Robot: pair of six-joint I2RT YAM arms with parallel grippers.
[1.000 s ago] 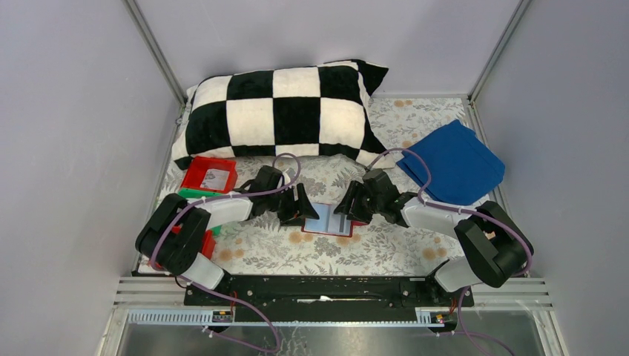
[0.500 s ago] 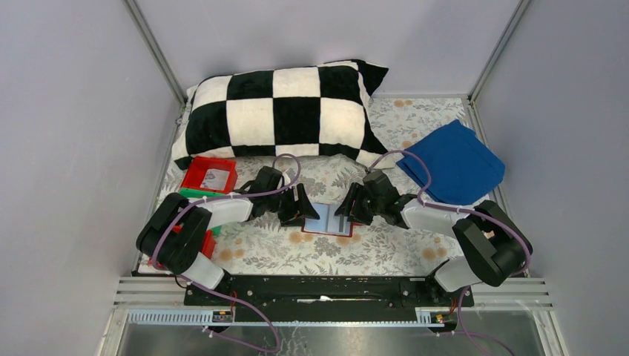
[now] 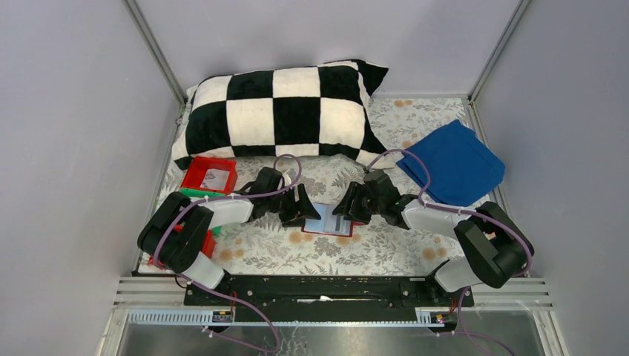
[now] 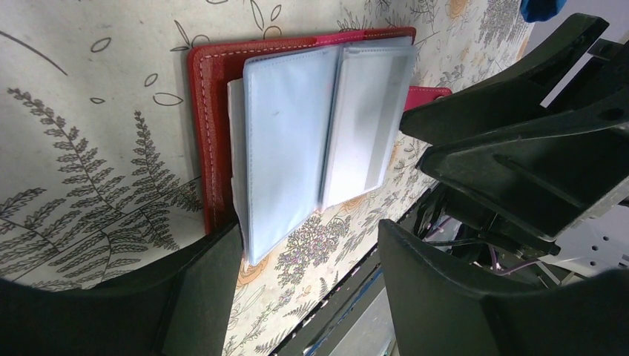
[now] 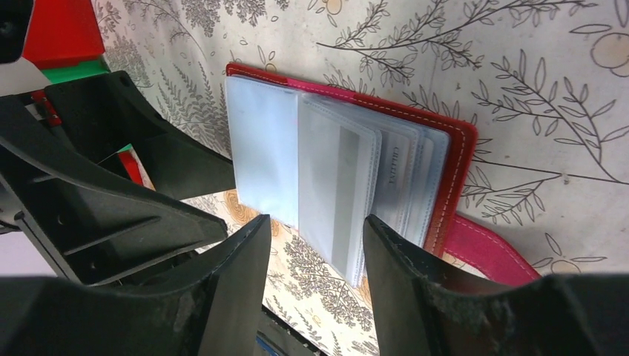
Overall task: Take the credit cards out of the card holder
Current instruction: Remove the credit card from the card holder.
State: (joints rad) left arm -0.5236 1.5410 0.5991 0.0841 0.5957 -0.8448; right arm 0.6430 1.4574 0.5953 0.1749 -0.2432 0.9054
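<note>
**Straddling an open card holder from both sides**

Starting at the far left of the floral surface [image 3: 386,248]: a green tray [image 3: 191,193] between two red trays, with a black-and-white checked pillow [image 3: 285,111] lying behind them.

Moving right to the left fingers [image 4: 200,289]: spread apart, clamped on nothing, reaching in low at the left edge of the card holder [image 3: 330,220]. Framing the near corner of the pale sleeves [image 4: 289,141] in the gap between them, as seen from the left wrist.

Arriving at the card holder itself, mid-surface between the two arms: lying flat and open, red cover down, clear blue-grey sleeves fanned on top. Showing credit cards [image 5: 345,200] tucked inside the sleeves, one with a grey band, another with print too small to read. Trailing a short red strap tab [image 5: 489,248] from its right side.

Continuing to the right fingers [image 5: 415,297]: parted too, gripping nothing, poised at the right half of the holder with the sleeve edge between the tips. Cannot tell whether any tip touches the sleeves.

Ending at the far right with a folded blue cloth [image 3: 454,163], well apart from the holder.
</note>
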